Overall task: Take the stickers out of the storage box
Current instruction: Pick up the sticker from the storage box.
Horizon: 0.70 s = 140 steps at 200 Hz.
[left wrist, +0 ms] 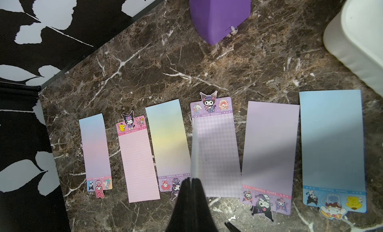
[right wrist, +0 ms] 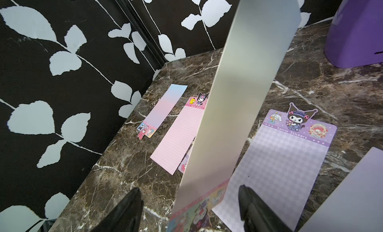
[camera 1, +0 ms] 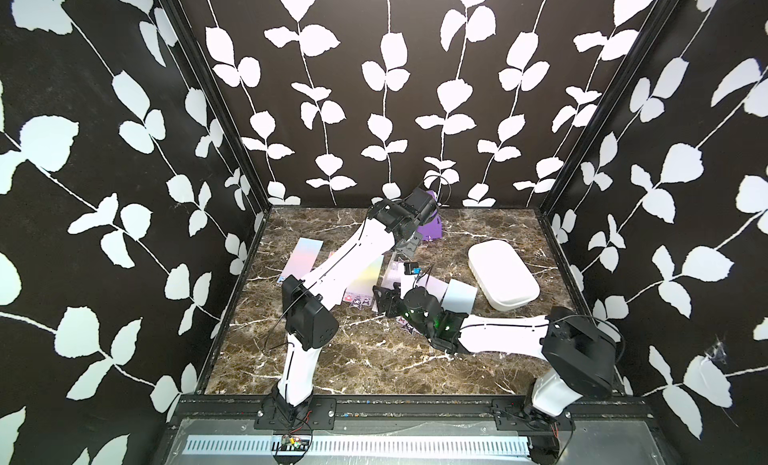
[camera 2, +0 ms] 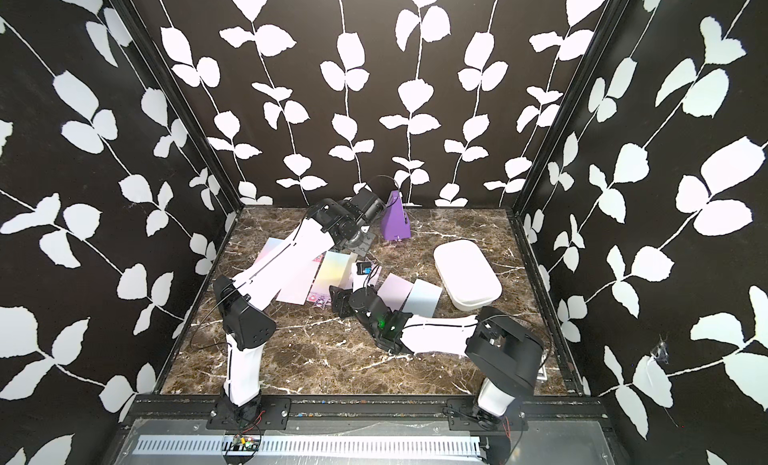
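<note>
clenched close to the lens, the left claw pinches one raised sticker, holding the sheet up off the desk and seen edge-on from that wrist. the printed end of this sheet passes between the fingers of the right claw, which is released, its jaws standing wide on either side of the sheet. beneath the two claws the other stickers lie flat in a row of six, side by side, some nearly touching, their cartoon ends pointing different ways. the storage box sits just past the blue sheet at the end of that row, apart from both claws; every sticker in view is outside it. a purple pyramid stands beyond the left claw, near the back wall. the desk is dark brown marble with white veins. black walls printed with white leaf vines enclose it on three sides.
</note>
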Each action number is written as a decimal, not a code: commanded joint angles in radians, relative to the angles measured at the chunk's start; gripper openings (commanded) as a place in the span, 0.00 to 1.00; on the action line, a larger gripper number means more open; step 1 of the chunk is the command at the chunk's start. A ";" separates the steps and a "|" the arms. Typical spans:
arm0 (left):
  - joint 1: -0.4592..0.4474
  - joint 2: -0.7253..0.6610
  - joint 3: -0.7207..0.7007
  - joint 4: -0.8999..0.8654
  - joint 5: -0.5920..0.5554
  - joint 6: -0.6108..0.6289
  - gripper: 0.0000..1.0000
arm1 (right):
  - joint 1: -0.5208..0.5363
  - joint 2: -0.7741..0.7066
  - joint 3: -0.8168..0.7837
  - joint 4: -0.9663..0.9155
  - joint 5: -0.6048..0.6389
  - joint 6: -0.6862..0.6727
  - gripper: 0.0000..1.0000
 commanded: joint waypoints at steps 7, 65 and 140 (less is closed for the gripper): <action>-0.002 -0.008 0.023 -0.024 0.017 -0.014 0.00 | 0.006 0.022 0.055 -0.004 0.054 -0.019 0.73; -0.001 -0.009 0.028 -0.033 0.020 -0.004 0.00 | -0.007 0.023 0.049 -0.042 0.095 -0.025 0.32; 0.010 -0.046 0.000 -0.021 -0.011 0.009 0.26 | -0.062 -0.036 -0.006 -0.063 -0.021 0.013 0.00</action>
